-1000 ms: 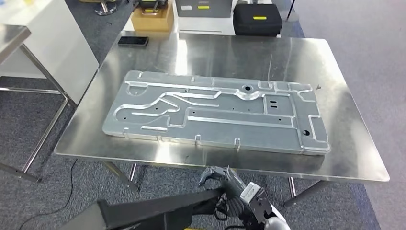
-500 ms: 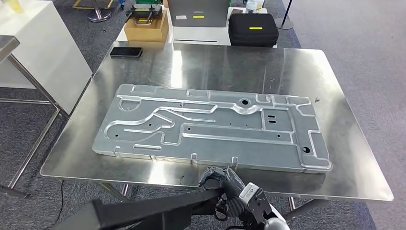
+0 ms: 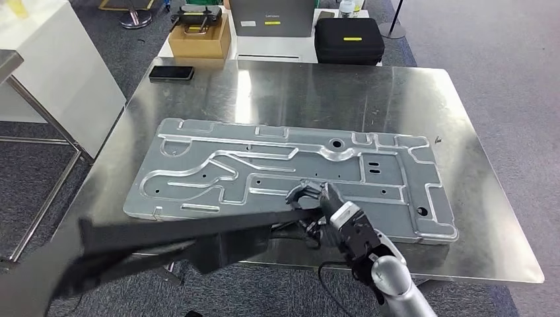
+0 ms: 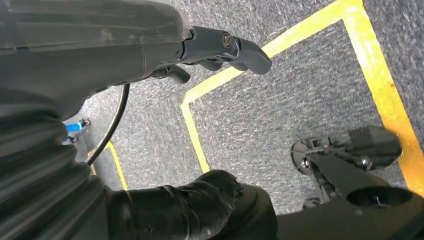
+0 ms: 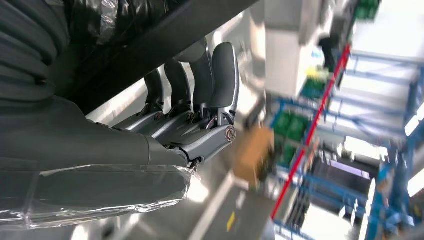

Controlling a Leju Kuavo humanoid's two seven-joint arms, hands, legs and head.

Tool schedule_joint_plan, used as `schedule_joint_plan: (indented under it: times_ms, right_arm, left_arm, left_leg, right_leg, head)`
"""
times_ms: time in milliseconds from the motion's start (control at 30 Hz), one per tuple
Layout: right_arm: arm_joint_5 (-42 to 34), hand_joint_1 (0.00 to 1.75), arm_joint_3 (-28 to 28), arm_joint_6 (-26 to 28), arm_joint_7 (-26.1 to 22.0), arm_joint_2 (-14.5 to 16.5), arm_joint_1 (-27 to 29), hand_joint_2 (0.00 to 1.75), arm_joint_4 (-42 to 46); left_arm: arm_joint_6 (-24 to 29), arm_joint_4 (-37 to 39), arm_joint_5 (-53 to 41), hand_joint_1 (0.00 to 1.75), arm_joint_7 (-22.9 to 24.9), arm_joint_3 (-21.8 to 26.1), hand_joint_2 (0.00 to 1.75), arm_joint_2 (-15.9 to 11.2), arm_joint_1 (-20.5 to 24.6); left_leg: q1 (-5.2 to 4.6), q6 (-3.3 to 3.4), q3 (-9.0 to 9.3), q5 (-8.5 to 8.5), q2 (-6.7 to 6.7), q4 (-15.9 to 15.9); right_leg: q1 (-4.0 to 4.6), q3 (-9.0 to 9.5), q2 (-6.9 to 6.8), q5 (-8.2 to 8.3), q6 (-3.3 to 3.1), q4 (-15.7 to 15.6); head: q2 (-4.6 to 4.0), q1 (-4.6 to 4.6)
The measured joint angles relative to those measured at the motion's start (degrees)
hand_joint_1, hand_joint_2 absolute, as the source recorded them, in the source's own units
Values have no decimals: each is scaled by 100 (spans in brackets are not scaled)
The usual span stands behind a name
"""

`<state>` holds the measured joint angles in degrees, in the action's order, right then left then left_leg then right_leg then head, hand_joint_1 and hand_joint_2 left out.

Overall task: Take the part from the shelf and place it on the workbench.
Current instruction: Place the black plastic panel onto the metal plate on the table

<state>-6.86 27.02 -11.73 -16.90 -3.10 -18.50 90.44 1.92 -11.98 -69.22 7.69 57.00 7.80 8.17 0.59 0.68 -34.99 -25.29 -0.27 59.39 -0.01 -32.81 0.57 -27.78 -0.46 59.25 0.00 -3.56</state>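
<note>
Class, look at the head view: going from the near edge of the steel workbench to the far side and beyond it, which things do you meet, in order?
Right hand gripping the long dark part → large machined metal plate → black phone at the workbench far corner → cardboard box and black case on the white table beyond.

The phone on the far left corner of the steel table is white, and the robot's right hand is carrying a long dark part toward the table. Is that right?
Not quite. The phone is black, not white, as the head view shows. It does lie at the far left corner of the steel table, and the right hand does hold a long dark part.
</note>
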Motion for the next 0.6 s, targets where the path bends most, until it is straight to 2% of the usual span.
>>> schedule_joint_plan:
  times_ms: [67, 100, 167, 200, 233, 267, 333, 367, 400, 433, 533, 600]
  right_arm:
    - [-59, 175, -59, 16, 70, 8, -232, 175, -56]
    - [-67, 175, -77, 44, 97, 14, -337, 175, -89]
    - [-69, 175, -101, 149, 176, 19, -565, 175, -200]
    - [-67, 175, -112, 226, 238, 19, -701, 175, -292]
    - [-60, 175, -128, 303, 307, 19, -855, 175, -404]
    - [-40, 175, -155, 387, 381, 19, -1029, 175, -529]
    - [36, 175, -228, 563, 517, 23, -1444, 175, -804]
    - [97, 175, -266, 665, 581, 30, -1689, 175, -960]
    - [175, 175, -303, 777, 645, 39, -1937, 175, -1121]
    - [277, 175, -343, 921, 711, 52, -2167, 175, -1291]
    - [892, 175, -438, 1520, 873, 99, -2719, 175, -1791]
    - [1720, 175, -447, 2107, 981, 127, -3022, 175, -2221]
  left_arm:
    - [-6, 0, -9, 0, 4, -2, 175, 3, 10]
    - [-11, 0, -11, 0, 5, -3, 175, 3, 15]
    - [-28, 0, -25, 0, 10, -9, 175, 3, 21]
    - [-37, 0, -37, 0, 22, -15, 175, 3, 22]
    - [-43, 0, -51, 0, 39, -23, 175, 3, 22]
    - [-47, 0, -72, 0, 63, -34, 175, 3, 22]
    - [-56, 1, -122, 0, 118, -64, 175, 3, 26]
    - [-63, 1, -149, 0, 149, -82, 175, 6, 32]
    - [-72, 1, -173, 0, 175, -102, 175, 12, 39]
    - [-84, 1, -197, 0, 199, -119, 175, 20, 46]
    - [-117, 1, -254, 0, 242, -153, 175, 58, 57]
    - [-131, 0, -297, 0, 282, -191, 175, 92, 69]
  left_leg:
    - [0, -51, -79, -131, 1, 183]
    - [5, -71, -201, -289, 1, 453]
    - [7, -107, -553, -637, 2, 1205]
    - [7, -119, -697, -716, 2, 1499]
    - [7, -125, -757, -688, 2, 1600]
    - [8, -124, -711, -554, 3, 1480]
    - [6, -103, -385, -161, 9, 743]
    - [1, -80, -223, -30, 10, 386]
    - [-4, -53, -124, 38, 10, 147]
    - [-12, -24, -94, 40, 5, 51]
    - [-10, 76, -85, 57, -9, 5]
    - [9, 135, -68, 70, -7, -27]
  right_leg:
    - [-38, 38, -13, 57, -74, -72]
    - [-52, 52, -23, 77, -99, -95]
    - [-43, 45, -32, 85, -123, -97]
    - [-39, 41, -34, 83, -125, -91]
    - [-35, 39, -34, 78, -125, -82]
    - [-35, 39, -33, 70, -121, -70]
    - [-30, 39, -30, 40, -92, -34]
    - [-19, 24, -23, 21, -67, -5]
    - [-8, 4, -18, 8, -40, 17]
    - [4, -18, -15, 2, -16, 30]
    - [0, -49, -28, -40, 76, 71]
    - [-17, -216, -40, -247, 145, 431]
  head:
    - [0, 8]
    - [0, 15]
    - [0, 25]
    - [0, 25]
    - [0, 25]
    - [0, 25]
    - [0, 25]
    - [0, 23]
    - [0, 21]
    - [0, 19]
    - [0, 17]
    - [0, 16]
